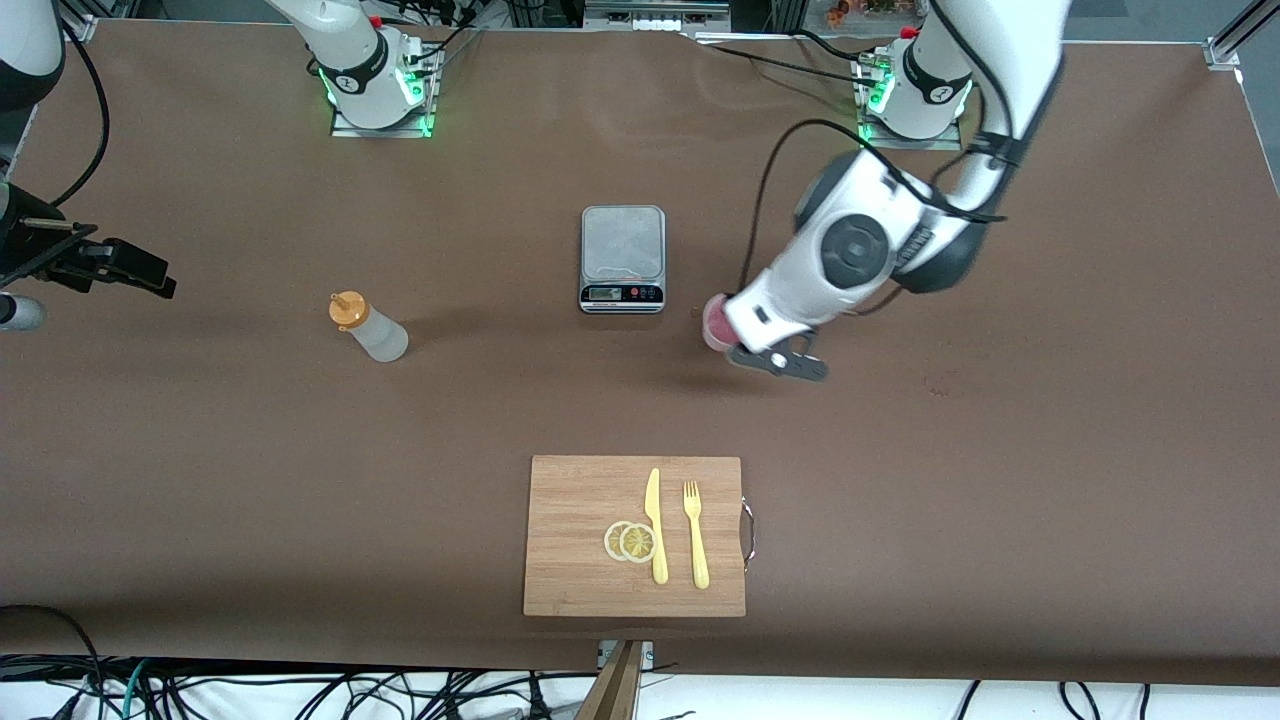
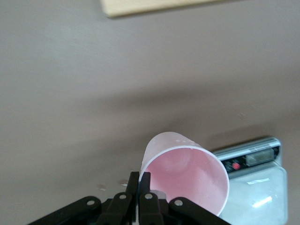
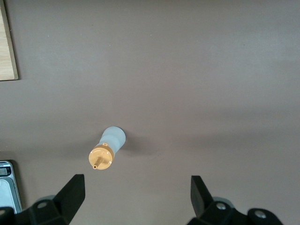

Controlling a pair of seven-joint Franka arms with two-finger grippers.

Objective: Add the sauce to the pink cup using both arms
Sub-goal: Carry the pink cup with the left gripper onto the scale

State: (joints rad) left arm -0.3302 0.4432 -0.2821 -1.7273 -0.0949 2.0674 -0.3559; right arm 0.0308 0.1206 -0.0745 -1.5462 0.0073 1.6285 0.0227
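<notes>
The sauce bottle point(image 1: 367, 328), translucent with an orange cap, stands on the table toward the right arm's end; it also shows in the right wrist view point(image 3: 108, 147). My right gripper point(image 1: 150, 275) is open and empty, high over the table beside the bottle point(image 3: 136, 193). My left gripper point(image 1: 740, 345) is shut on the rim of the pink cup point(image 1: 714, 325), one finger inside and one outside point(image 2: 139, 183). The cup point(image 2: 187, 173) is empty and held tilted over the table, beside the scale at its left arm's end.
A steel kitchen scale point(image 1: 622, 258) sits mid-table point(image 2: 255, 187). A wooden cutting board point(image 1: 560, 535) with a yellow knife point(image 1: 655, 525), fork point(image 1: 696, 535) and lemon slices point(image 1: 630, 541) lies nearer the front camera.
</notes>
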